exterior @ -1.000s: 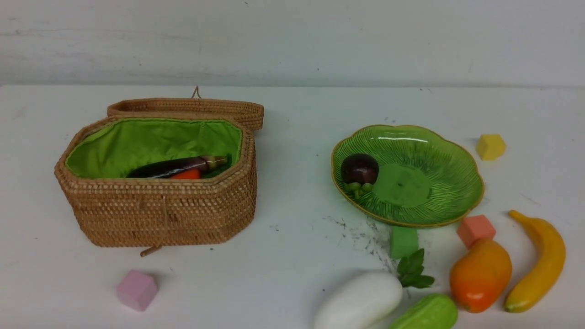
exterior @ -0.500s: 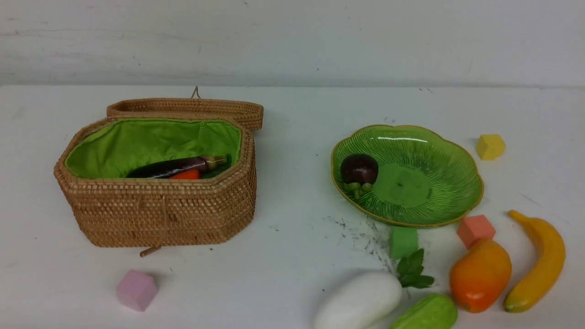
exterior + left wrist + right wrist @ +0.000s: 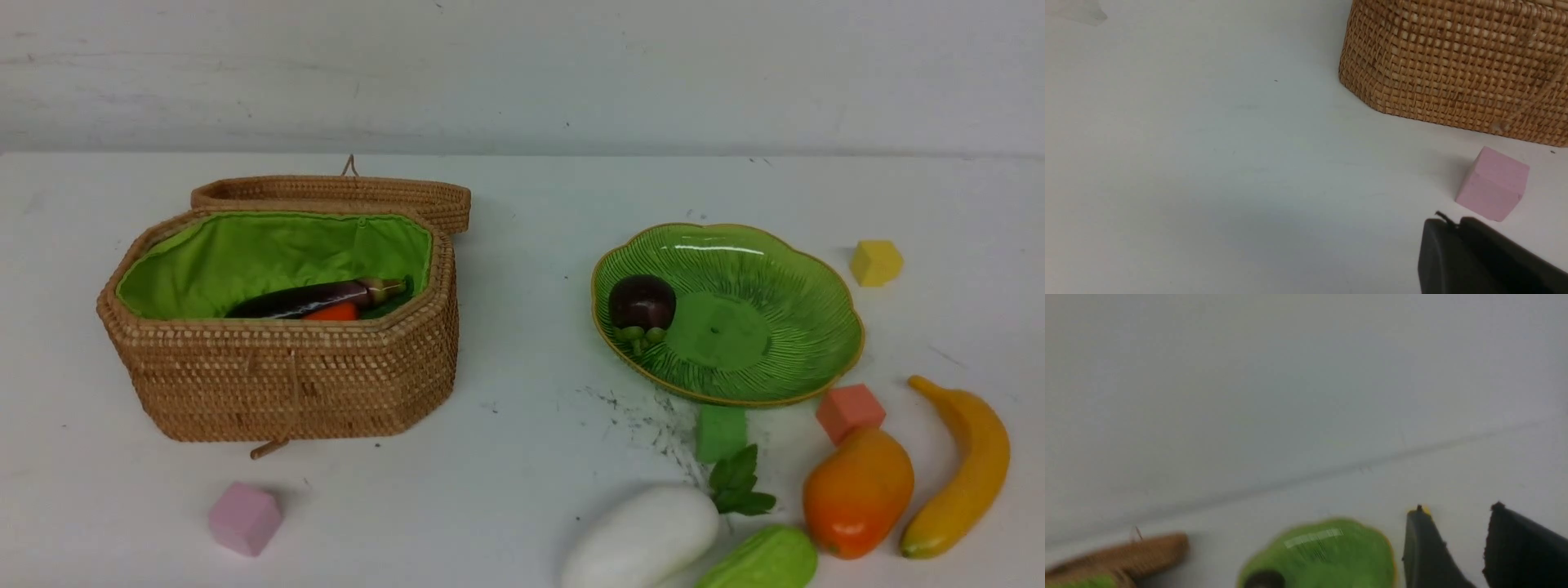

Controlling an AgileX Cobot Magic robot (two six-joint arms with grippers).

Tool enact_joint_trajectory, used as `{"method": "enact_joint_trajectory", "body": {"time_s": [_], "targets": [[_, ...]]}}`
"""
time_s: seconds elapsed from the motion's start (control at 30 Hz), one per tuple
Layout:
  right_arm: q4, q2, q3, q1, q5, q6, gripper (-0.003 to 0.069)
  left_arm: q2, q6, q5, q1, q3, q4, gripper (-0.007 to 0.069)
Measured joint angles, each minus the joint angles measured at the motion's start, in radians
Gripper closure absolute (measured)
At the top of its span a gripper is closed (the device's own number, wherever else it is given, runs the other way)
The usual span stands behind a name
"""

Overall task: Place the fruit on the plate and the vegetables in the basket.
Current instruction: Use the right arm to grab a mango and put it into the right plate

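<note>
**Both grippers empty; four toys lie loose on the table**

The left gripper (image 3: 1451,223) sits low over the table (image 3: 506,482), its two black fingers pressed together with nothing between them. The pink cube (image 3: 1492,183) lies just beside the fingertips but apart from them, and beyond it rises the woven wall of the basket (image 3: 1453,65). In the front view the basket stands on the left half of the table with its lid (image 3: 335,196) thrown back. Inside, against the green lining, lie the eggplant (image 3: 302,299) and the carrot (image 3: 333,312), which touches the eggplant's near side.

The right gripper (image 3: 1457,508) has its fingers parted with a clear gap, and it neither holds nor touches anything. Its wrist view is blurred. Past the fingers and well apart from them is the plate (image 3: 1327,555), with the mangosteen (image 3: 1263,580) a dark spot at the frame edge. In the front view the mangosteen rests on the left side of the plate, its green cap toward the camera.

Along the table's near right part lie the radish (image 3: 641,535), the cucumber (image 3: 763,559) just beside it, then the mango (image 3: 857,490) and the banana (image 3: 963,469). A green cube (image 3: 721,431) sits between the plate and the radish leaves. Neither wrist view takes in these four toys, so I cannot tell how they lie relative to either gripper
</note>
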Motion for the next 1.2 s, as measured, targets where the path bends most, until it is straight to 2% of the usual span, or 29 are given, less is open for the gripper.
{"method": "enact_joint_trajectory", "body": {"time_s": [0.17,0.33,0.57,0.63,0.73,0.8,0.87,0.9,0.97,1.0,1.07,1.2], "targets": [[0.019,0.184,0.014,0.0,0.083,-0.024,0.0416,0.0,0.0,0.0,0.0,0.0,0.001,0.0584],[0.141,0.32,0.016,0.0,0.129,-0.044,0.0416,0.0,0.0,0.0,0.0,0.0,0.002,0.0578],[0.358,0.515,0.017,0.001,0.28,-0.328,0.0416,0.0,0.0,0.0,0.0,0.0,0.002,0.0569],[0.399,0.548,0.017,0.021,0.291,-0.38,0.0416,0.0,0.0,0.0,0.0,0.0,0.002,0.0569],[0.394,0.576,0.017,0.075,0.289,-0.401,0.041,0.0,0.0,0.0,0.0,0.0,0.002,0.0569],[0.355,0.604,0.011,0.116,0.29,-0.376,0.0399,0.0,0.0,0.0,0.0,0.0,0.002,0.0567],[0.295,0.644,-0.015,0.147,0.296,-0.296,0.0379,0.0,0.0,0.0,0.0,0.0,0.002,0.0565],[0.289,0.648,-0.015,0.149,0.297,-0.287,0.0376,0.0,0.0,0.0,0.0,0.0,0.002,0.0565],[0.217,0.707,-0.066,0.154,0.299,-0.177,0.034,0.0,0.0,0.0,0.0,0.0,0.002,0.0564],[0.203,0.717,-0.074,0.154,0.299,-0.16,0.0332,0.0,0.0,0.0,0.0,0.0,0.002,0.0564],[0.153,0.79,-0.125,0.154,0.299,-0.054,0.0267,0.0,0.0,0.0,0.0,0.0,0.002,0.0559],[0.135,0.896,-0.187,0.154,0.297,0.117,0.0155,0.0,0.0,0.0,0.0,0.0,0.002,0.0553]]}}
